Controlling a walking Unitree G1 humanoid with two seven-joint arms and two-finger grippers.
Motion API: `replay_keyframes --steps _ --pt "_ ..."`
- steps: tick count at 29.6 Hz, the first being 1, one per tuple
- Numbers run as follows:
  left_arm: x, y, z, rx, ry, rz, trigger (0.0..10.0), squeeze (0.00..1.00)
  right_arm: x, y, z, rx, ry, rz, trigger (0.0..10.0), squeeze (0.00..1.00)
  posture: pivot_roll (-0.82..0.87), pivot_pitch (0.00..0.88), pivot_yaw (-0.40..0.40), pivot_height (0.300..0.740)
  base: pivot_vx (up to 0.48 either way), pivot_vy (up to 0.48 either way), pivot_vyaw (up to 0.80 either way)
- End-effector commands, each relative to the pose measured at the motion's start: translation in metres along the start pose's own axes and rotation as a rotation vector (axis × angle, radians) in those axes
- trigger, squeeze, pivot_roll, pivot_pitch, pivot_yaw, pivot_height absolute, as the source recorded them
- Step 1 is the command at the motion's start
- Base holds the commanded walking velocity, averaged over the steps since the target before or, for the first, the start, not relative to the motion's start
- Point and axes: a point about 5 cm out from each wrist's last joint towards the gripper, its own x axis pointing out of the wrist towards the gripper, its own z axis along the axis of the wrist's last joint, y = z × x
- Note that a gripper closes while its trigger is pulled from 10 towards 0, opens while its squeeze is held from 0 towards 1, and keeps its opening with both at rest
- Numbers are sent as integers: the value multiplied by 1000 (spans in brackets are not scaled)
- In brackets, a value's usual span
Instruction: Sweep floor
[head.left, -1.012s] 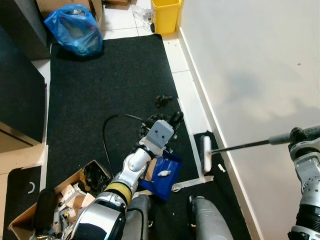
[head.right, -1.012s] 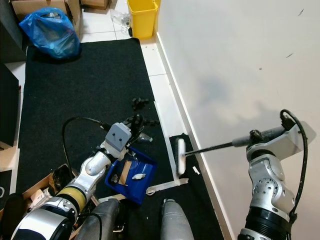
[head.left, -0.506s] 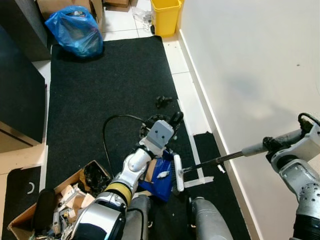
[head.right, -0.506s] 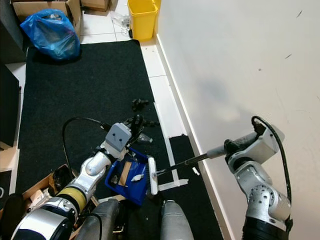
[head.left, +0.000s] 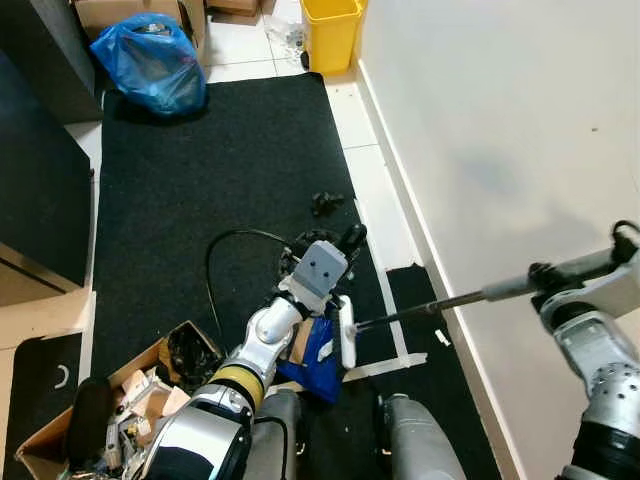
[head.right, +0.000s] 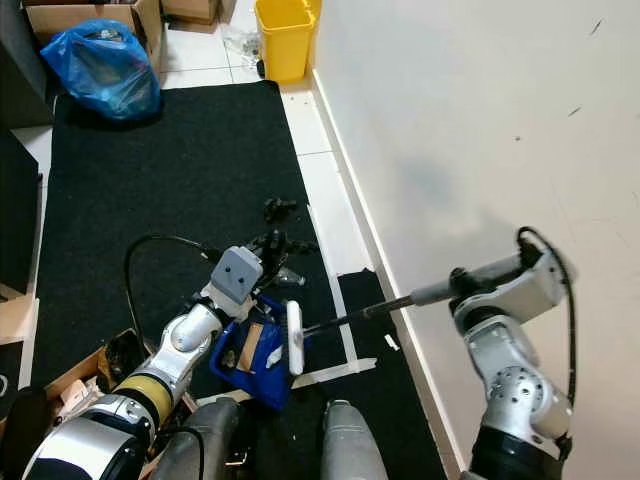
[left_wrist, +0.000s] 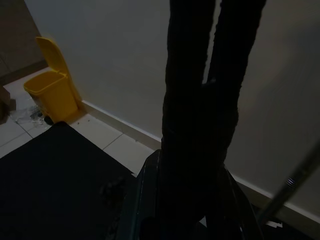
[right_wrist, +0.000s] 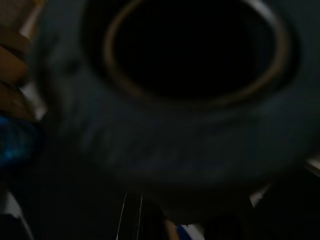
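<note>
Since a second ago the broom (head.left: 400, 315) head has travelled from the white tape by the wall across the dark mat to the mouth of the dustpan (head.left: 318, 350), where its pale head now stands on edge against the blue tray; the right arm has swung in with it. The right gripper (head.right: 470, 290) is closed round the grey grip at the far end of the broom's thin dark shaft. The left gripper (head.left: 345, 240) points nearly level, high above the dustpan, and in the left wrist view its fingers (left_wrist: 192, 100) lie almost together along what looks like the pan's handle, so I judge it is holding the pan, tipped up on the mat near the mat's wall-side edge.

A clump of dark debris (head.left: 327, 202) lies further up the mat, near its edge by the white tiles, and a small white scrap (head.left: 441, 338) sits by the wall.

The broom reads as light and stiff, but held at its very end the head will swing wide and press weakly; a grip lower on the shaft would give firmer strokes. The pan looks like light plastic, likely to skid on the mat when pushed, so it wants pinning by its handle
</note>
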Motion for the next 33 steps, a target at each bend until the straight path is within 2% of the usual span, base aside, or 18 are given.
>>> replay_keyframes --steps 1,4,9,16,26,30,31,33 --pt "0 -16 -4 -40 16 -44 10000 0 -4 3 17 37 -87 37 10000 0 -92 184 -76 740 0 0 0" --pt "1 -18 -4 -42 16 -47 10000 0 -5 2 24 85 -131 40 10000 0 -100 182 -77 740 0 0 0" --pt "1 -19 -4 -44 17 -51 10000 0 -5 0 27 83 -142 35 10000 0 -102 179 -76 740 0 0 0" --pt "2 -19 -3 -44 17 -53 10000 0 -6 -9 43 87 -218 8 10000 0 -101 173 -74 740 0 0 0" --pt "2 -16 -4 -42 28 -51 10000 0 -10 -22 83 194 -463 -31 10000 0 -96 162 -61 740 0 0 0" --pt "3 -16 -4 -43 29 -53 10000 0 -14 -29 92 162 -541 -85 10000 0 -96 161 -59 740 0 0 0" --pt "3 -16 -4 -43 31 -54 10000 0 -17 -33 96 78 -576 -127 10000 0 -95 158 -56 740 0 0 0" --pt "3 -16 -4 -44 32 -54 10000 0 -17 -34 97 43 -587 -140 10000 0 -95 158 -56 740 0 0 0"
